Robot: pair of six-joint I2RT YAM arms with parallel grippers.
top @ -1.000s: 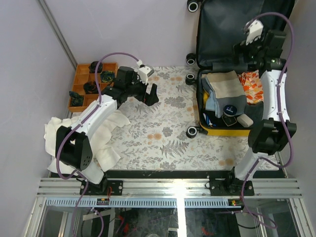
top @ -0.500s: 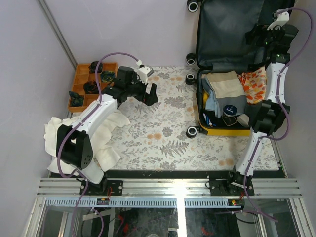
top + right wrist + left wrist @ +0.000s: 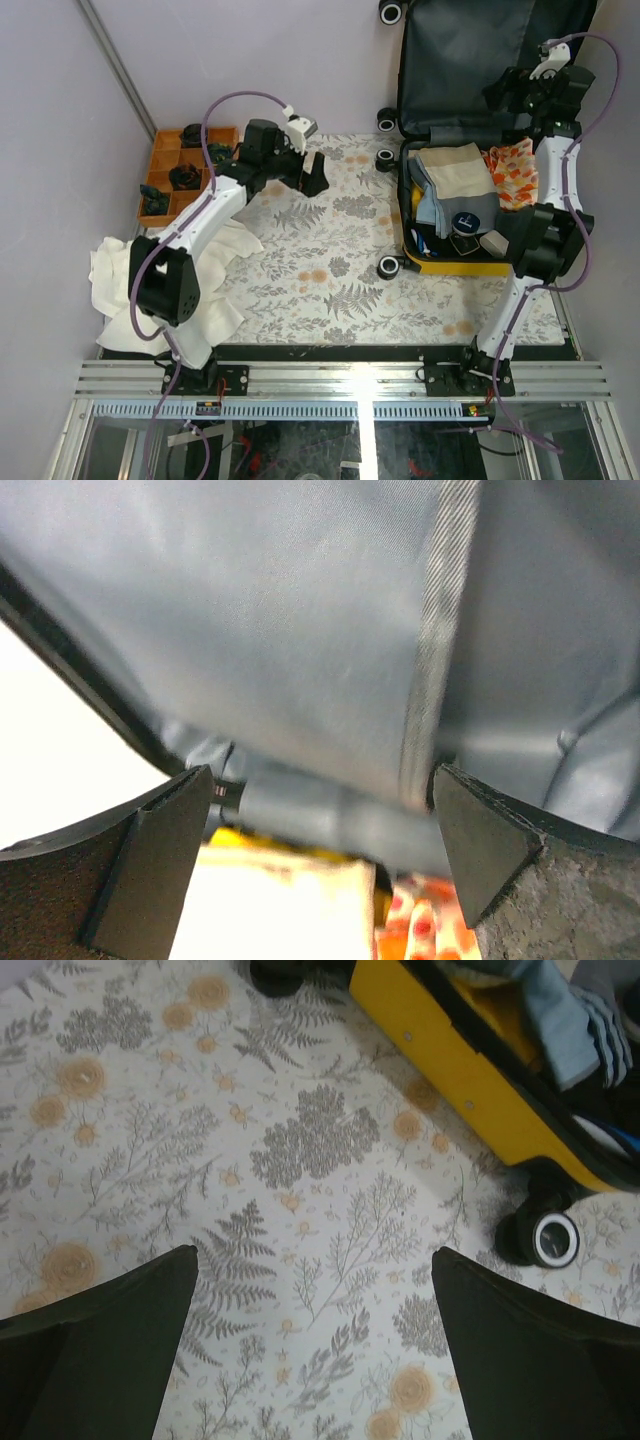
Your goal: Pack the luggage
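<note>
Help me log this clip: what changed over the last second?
The right gripper swung across the open luggage lid toward its far right corner, then eased back slightly. The left gripper shifted a little away and right. Both are open and empty. The clothes, orange tray and white cloth stayed put.
</note>
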